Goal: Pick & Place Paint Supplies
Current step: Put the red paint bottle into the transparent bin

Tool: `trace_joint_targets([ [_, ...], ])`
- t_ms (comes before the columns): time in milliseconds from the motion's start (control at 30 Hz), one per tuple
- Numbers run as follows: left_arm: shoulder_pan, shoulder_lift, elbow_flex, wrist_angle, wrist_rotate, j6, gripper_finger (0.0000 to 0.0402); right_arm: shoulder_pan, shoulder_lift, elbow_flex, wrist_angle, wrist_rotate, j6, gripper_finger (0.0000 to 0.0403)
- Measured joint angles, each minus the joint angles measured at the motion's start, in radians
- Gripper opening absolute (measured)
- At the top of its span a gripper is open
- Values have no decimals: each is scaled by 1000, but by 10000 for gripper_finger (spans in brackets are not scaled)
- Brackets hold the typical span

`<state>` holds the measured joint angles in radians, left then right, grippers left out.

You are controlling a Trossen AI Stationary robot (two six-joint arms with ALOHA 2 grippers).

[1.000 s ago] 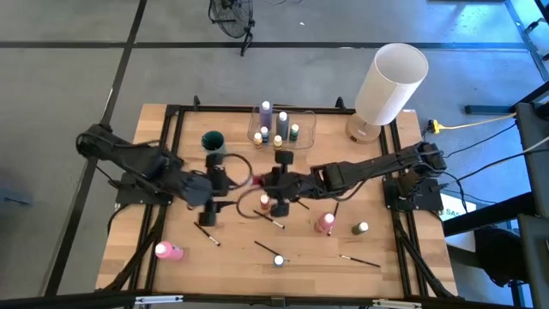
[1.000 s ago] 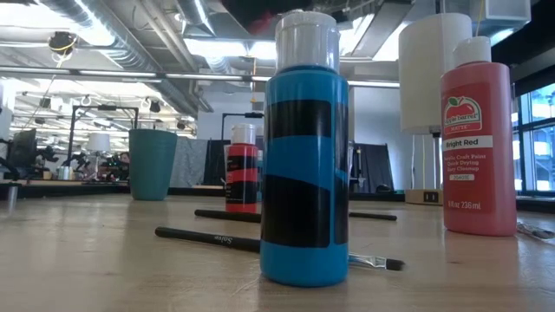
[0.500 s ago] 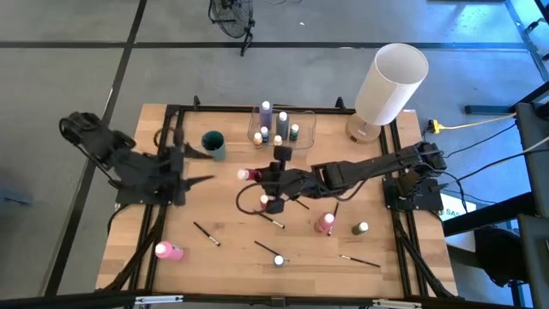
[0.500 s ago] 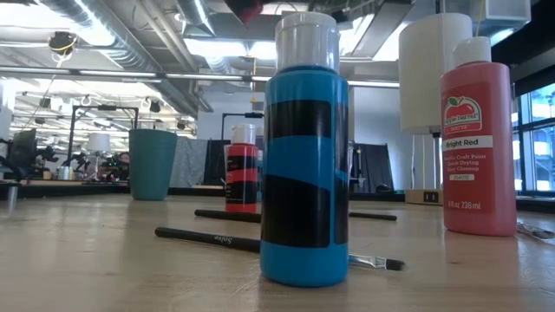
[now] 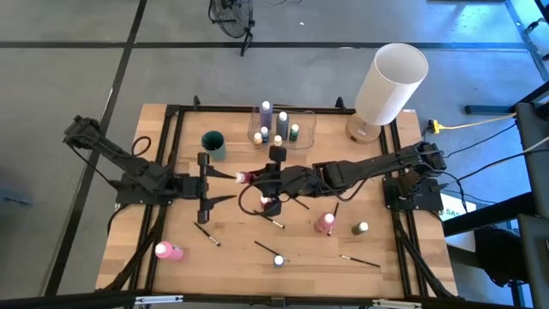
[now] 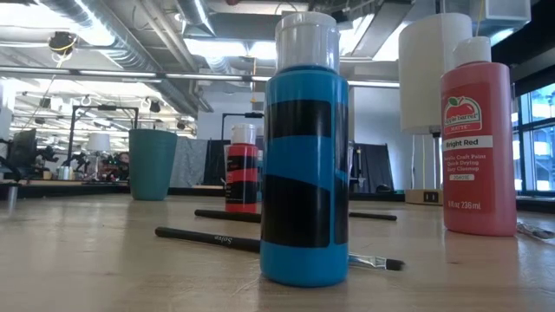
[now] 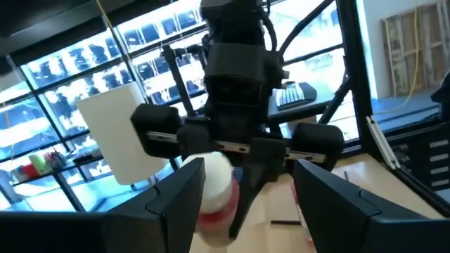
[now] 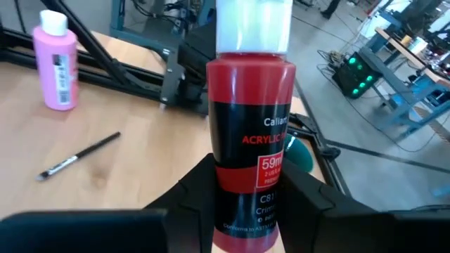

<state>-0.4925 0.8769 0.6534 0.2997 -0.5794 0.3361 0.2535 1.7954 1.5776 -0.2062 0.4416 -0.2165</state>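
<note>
1. My right gripper (image 5: 255,177) is clamped on a red bottle (image 5: 248,176) over the middle of the table (image 5: 129,236). In the right wrist view the red bottle (image 8: 253,151) sits between the fingers (image 8: 200,186) with its pale cap pointing away from the wrist.
2. My left gripper (image 5: 208,178) hangs just beside that bottle's cap end, facing the right one, with its fingers partly open. In the left wrist view the fingers (image 7: 179,200) frame the cap (image 7: 214,184) without touching it, as far as I can tell.
3. From above, a clear container (image 5: 281,126) near the table's far edge holds several upright bottles; a purple bottle (image 5: 266,112) stands tallest among them.
4. A teal cup (image 5: 213,142) stands left of the container. A big white cylinder (image 5: 390,82) leans at the far right corner.
5. Loose on the table: a pink bottle (image 5: 167,251) standing near the front left, another pink bottle (image 5: 325,223) right of centre, a green bottle (image 5: 361,228) just beyond it, and a blue bottle (image 5: 279,260) near the front edge.
6. Brushes lie scattered: one brush (image 5: 207,233) left of centre, one (image 5: 358,260) at front right, a third (image 5: 264,248) just beside the blue bottle.
7. At table level the blue bottle (image 6: 304,156) fills the foreground, with a brush (image 6: 212,239) behind it.
</note>
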Motion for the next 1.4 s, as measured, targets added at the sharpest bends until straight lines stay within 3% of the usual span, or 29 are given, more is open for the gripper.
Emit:
trace_joint_targets([
  [367, -23, -104, -10, -106, -36, -12, 212, 21, 0, 1, 11, -20, 0, 111],
  [500, -18, -109, -10, -120, -25, -28, 212, 31, 0, 1, 54, -122, -35, 111],
  [733, 33, -43, -10, -101, 102, -53, 212, 35, 0, 1, 115, -132, -66, 111],
  [967, 63, 45, -10, 66, 215, -12, 212, 34, 0, 1, 131, -131, -80, 111],
  [1400, 122, 144, -10, 167, 216, -39, 212, 30, 0, 1, 128, -128, -83, 111],
])
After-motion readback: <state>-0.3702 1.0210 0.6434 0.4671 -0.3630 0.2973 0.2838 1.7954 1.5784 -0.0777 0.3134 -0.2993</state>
